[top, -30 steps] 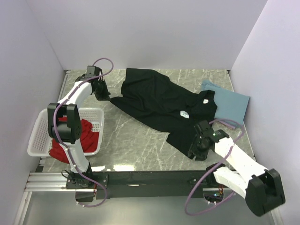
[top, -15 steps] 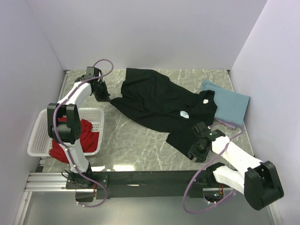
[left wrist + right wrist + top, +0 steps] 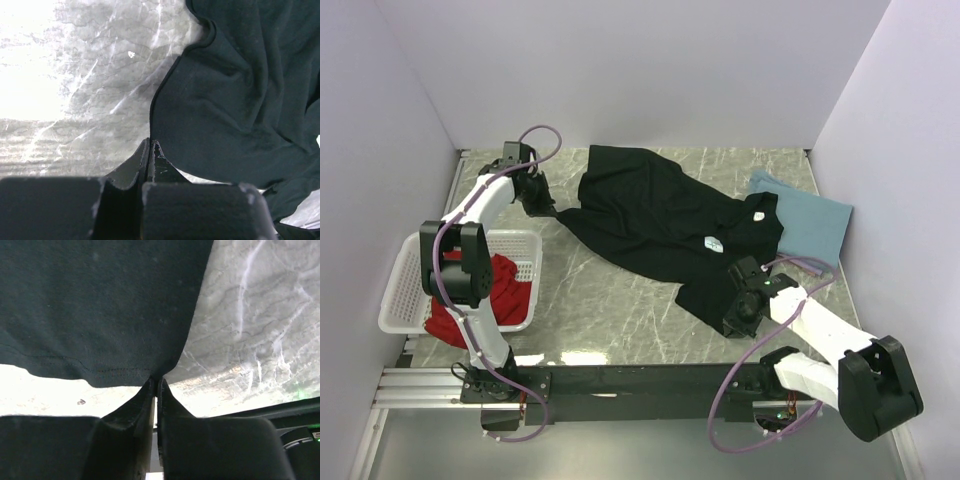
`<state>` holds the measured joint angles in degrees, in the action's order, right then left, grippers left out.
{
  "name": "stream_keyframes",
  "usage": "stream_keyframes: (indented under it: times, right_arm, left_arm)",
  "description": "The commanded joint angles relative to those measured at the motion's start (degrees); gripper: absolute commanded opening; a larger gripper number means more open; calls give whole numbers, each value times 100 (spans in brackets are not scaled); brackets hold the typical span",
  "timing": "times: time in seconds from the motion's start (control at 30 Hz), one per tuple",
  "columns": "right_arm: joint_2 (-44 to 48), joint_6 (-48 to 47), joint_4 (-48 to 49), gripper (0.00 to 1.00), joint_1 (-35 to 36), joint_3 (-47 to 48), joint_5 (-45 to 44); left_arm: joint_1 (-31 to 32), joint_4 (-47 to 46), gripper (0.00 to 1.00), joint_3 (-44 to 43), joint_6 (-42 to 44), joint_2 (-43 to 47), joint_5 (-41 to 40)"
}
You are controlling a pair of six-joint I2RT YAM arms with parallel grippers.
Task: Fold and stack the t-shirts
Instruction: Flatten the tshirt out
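The pale grey, marble-veined counter (image 3: 610, 290) is carrying three things directly. A large black cloth t-shirt (image 3: 650, 215) is sprawling crumpled across its middle, running from the far centre towards the near right. A folded dusty-blue cloth t-shirt (image 3: 815, 225) is lying at the far right, its left edge touching the black one. A white latticed plastic basket (image 3: 523, 268) is sitting at the counter's near left edge.
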<state>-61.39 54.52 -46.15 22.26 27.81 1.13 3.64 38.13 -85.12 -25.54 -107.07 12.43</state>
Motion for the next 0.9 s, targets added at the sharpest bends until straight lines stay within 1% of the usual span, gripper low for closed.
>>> stream_keyframes:
  times: [0.0,0.03,0.07,0.13,0.17,0.23,0.27,0.4,0.47,0.57,0.67,0.73,0.87]
  right_arm:
    - [-5,-117,-24,4,41,346,-200]
    - [-14,-178,-139,0,41,496,-244]
    - [-31,-301,-392,0,41,862,-314]
    - [-92,-442,-744,0,33,1277,-534]
    - [-128,-582,-851,0,33,1706,-621]
    - [-294,-714,-1131,0,-11,2138,-771]
    - [-347,-802,-1203,0,-20,2541,-807]
    - [-585,-1013,-1449,0,-82,3466,-930]
    - [-708,-1127,-1589,0,-108,3931,-991]
    - [-813,-1277,-1826,0,-126,4406,-1070]
    - [-788,-1400,-2194,0,-117,4653,-1132]
    - [-595,-1436,-2398,0,-117,4707,-1194]
    - [-129,-1480,-3012,0,-108,4891,-1238]
  left_arm:
    - [-30,19,0,-399,58,142,172]
    - [-30,36,0,-470,40,133,181]
    - [-30,45,0,-540,-12,125,216]
    - [-30,72,0,-786,-143,107,269]
    - [-30,72,0,-874,-196,107,321]
    - [-30,54,0,-1120,-372,133,366]
    - [-30,54,0,-1199,-416,168,392]
    - [-30,89,0,-1498,-566,335,366]
    - [-30,81,0,-1490,-610,432,340]
    - [-30,81,0,-1228,-636,660,278]
    - [-30,72,0,-963,-663,967,234]
    - [-30,72,0,-700,-680,1161,173]
    - [-30,186,0,-514,-680,1687,-29]
